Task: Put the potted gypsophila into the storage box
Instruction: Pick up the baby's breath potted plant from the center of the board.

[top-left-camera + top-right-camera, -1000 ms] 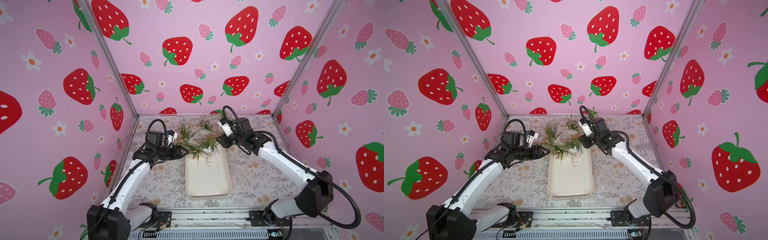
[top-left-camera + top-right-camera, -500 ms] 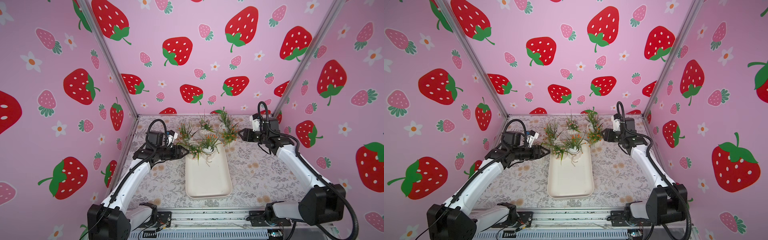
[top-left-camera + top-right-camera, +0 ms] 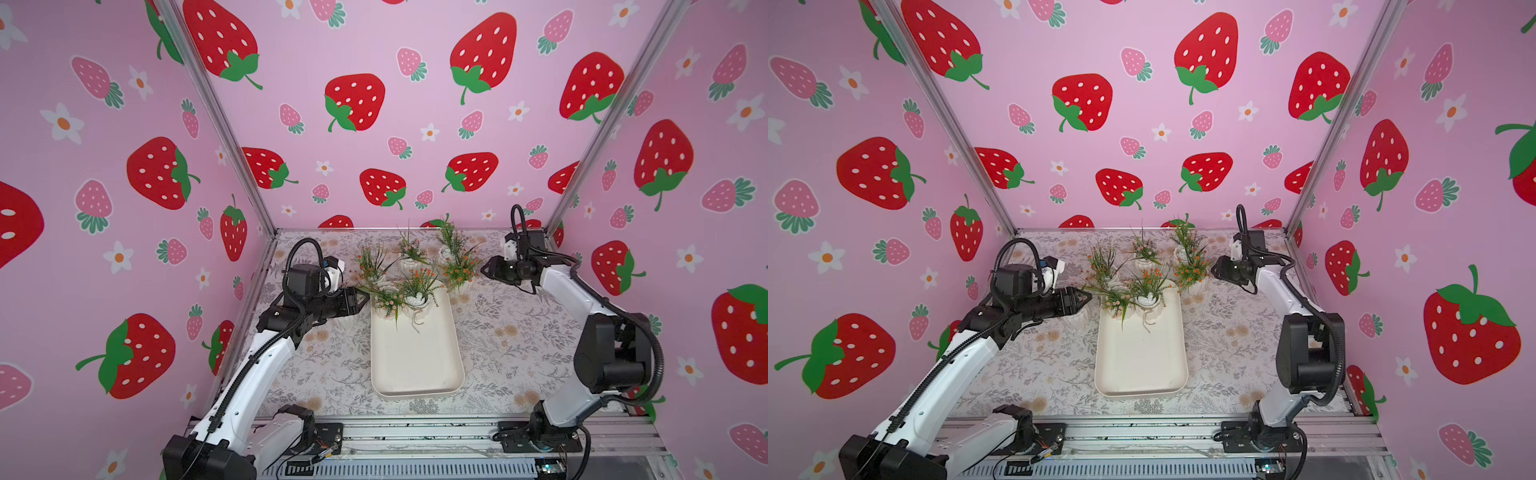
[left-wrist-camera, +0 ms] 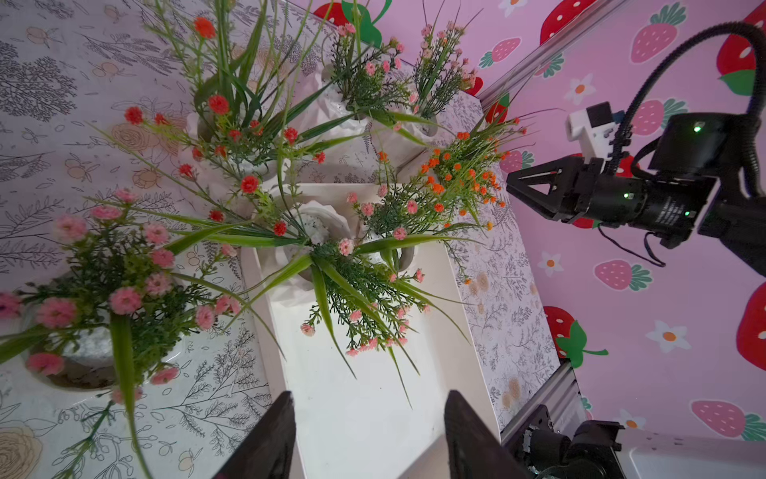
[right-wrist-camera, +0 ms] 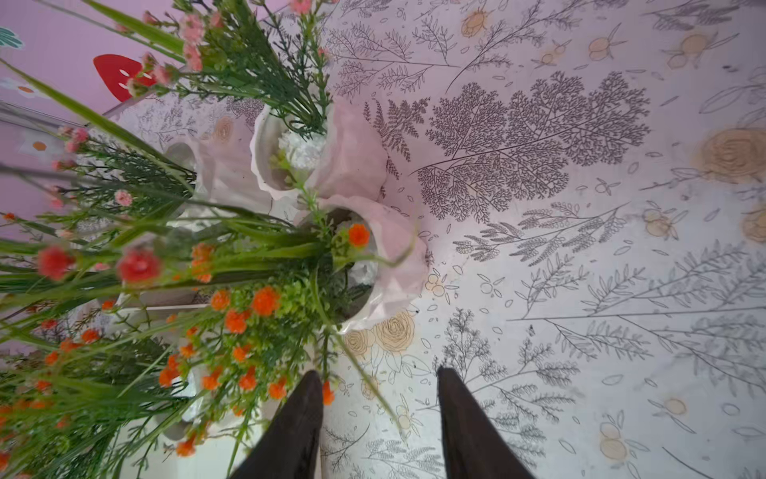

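Note:
The storage box (image 3: 415, 365) (image 3: 1140, 365) is a cream tray in the middle of the table. At its far end stand two potted gypsophila: an upright orange-flowered one (image 3: 417, 291) and a pink one (image 3: 388, 301) (image 4: 352, 273) tilted toward the near side. Several more pots cluster behind the tray (image 3: 409, 255). My left gripper (image 3: 365, 296) (image 4: 369, 410) is open and empty at the tray's left rim, above a pink-flowered pot (image 3: 1076, 318) (image 4: 78, 352). My right gripper (image 3: 484, 269) (image 5: 379, 375) is open and empty beside an orange-flowered pot (image 3: 459, 276) (image 5: 389, 265); a loose sprig crosses between its fingers.
The floral table cover (image 3: 519, 332) lies bare to the right and left of the tray. Pink strawberry walls (image 3: 374, 124) close in the back and both sides. A metal rail (image 3: 415, 436) runs along the front edge.
My right arm has swung from the pots at the tray's far end out to the right and now stands just right of the cluster. The left arm has drawn back slightly to the left.

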